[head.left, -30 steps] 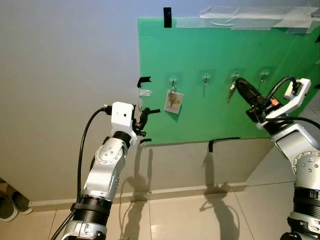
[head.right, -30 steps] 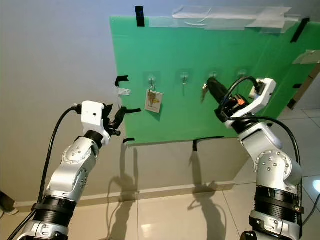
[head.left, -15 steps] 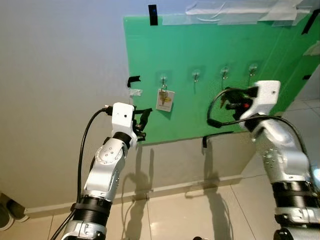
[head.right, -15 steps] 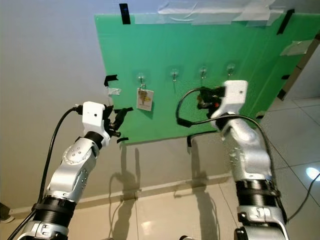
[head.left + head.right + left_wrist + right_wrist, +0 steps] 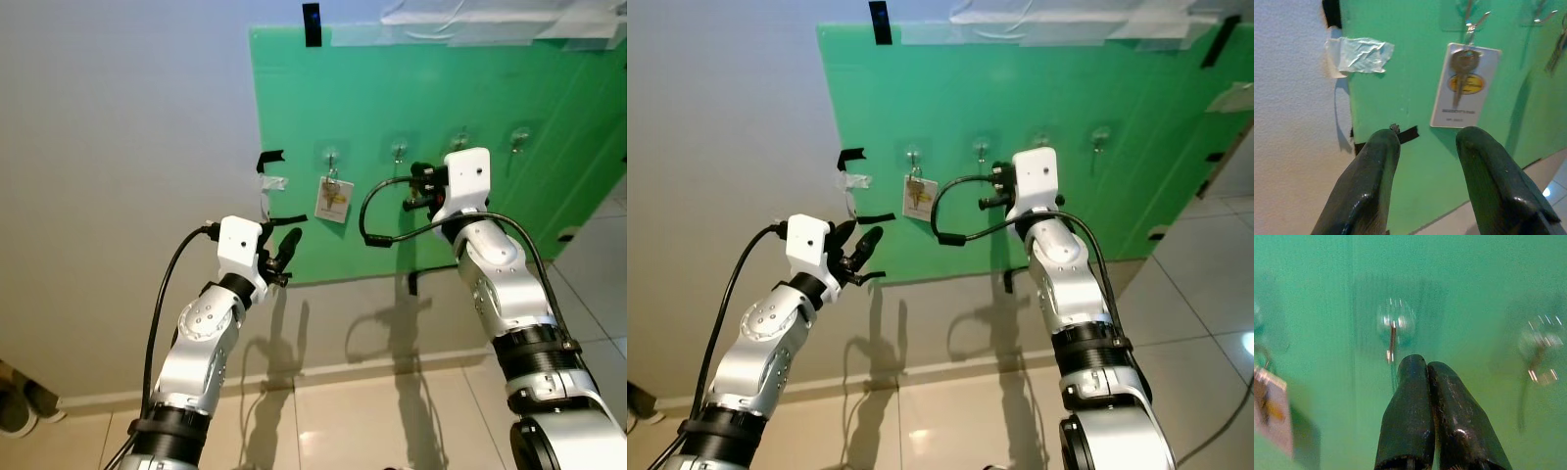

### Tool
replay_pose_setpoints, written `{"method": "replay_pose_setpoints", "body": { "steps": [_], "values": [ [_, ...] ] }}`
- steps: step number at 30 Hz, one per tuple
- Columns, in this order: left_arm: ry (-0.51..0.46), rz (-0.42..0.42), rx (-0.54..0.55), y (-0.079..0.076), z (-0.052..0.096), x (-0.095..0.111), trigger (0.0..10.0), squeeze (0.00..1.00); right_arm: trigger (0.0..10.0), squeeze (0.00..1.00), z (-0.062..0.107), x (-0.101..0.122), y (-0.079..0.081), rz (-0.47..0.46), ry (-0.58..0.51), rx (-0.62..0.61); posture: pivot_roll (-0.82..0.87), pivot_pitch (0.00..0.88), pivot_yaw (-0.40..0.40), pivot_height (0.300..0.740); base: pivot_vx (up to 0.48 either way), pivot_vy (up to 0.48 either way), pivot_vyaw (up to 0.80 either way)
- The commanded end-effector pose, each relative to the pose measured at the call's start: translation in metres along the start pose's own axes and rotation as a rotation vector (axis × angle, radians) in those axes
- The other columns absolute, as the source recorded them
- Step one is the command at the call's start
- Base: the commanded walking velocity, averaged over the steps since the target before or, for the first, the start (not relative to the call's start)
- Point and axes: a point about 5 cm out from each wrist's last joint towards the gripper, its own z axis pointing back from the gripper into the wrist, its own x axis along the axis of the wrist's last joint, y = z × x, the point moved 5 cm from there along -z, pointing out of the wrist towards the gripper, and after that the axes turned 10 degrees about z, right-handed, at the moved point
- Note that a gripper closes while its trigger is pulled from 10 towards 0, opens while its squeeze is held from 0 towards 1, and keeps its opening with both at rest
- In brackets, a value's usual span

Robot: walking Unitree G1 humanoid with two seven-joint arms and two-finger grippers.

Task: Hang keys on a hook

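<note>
- Right gripper [image 5: 1426,363]: fingers pressed together, holding the second key. Tips raised close to the green board [image 5: 392,88], aimed just under a bare hook [image 5: 1393,328].
- In the head view, bare hook at about 11 o'clock from the right fingertips, near but apart.
- Left gripper [image 5: 1427,137]: fingers spread wide and empty, held before the lower edge of the board.
- Tagged key [image 5: 1463,78]: hanging on the leftmost hook [image 5: 331,157], at about 1 o'clock from the left gripper and 9 o'clock from the right one.
- Second key [image 5: 1522,404]: held in the right gripper.
- Judged step: approach to the bare hook, or withdrawal from the row.
- For a clean hang: bring the key ring above the hook tip, lower it over the prong, then part the fingers only once the ring bears on the hook.
- Keep the wrist clear of the hanging key; a sideways brush risks knocking it off.
</note>
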Motion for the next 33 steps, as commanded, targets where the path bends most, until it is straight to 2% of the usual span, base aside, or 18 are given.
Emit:
{"method": "replay_pose_setpoints", "body": {
  "steps": [1,10,14,21,33],
  "values": [
    [-0.014,-0.005,-0.021,-0.005,0.002,0.004,10.0,0.0,10.0,0.0,-0.007,0.008,-0.006,0.013,-0.022,-0.038,0.03,0.0,0.045,0.74,0.0,0.0,0.0],
    [-0.017,-0.005,-0.04,-0.008,0.003,0.003,10.0,0.0,10.0,0.0,-0.018,0.018,-0.005,0.03,-0.057,-0.032,0.03,0.0,0.037,0.74,0.0,0.0,0.0],
    [-0.016,-0.003,-0.039,-0.009,0.003,0.003,10.0,0.0,10.0,0.0,-0.019,0.017,-0.004,0.022,-0.059,-0.024,0.03,0.0,0.036,0.74,0.0,0.0,0.0],
    [-0.01,-0.005,-0.046,-0.009,0.003,0.001,10.0,0.0,10.0,0.0,-0.019,0.019,0.007,-0.028,-0.084,0.015,0.03,0.0,0.038,0.74,0.0,0.0,0.0],
    [-0.007,-0.012,-0.056,-0.01,0.002,0.002,10.0,0.0,10.0,0.0,-0.017,0.022,0.012,-0.05,-0.097,0.034,0.03,0.0,0.045,0.74,0.0,0.0,0.0]
  ]
}}
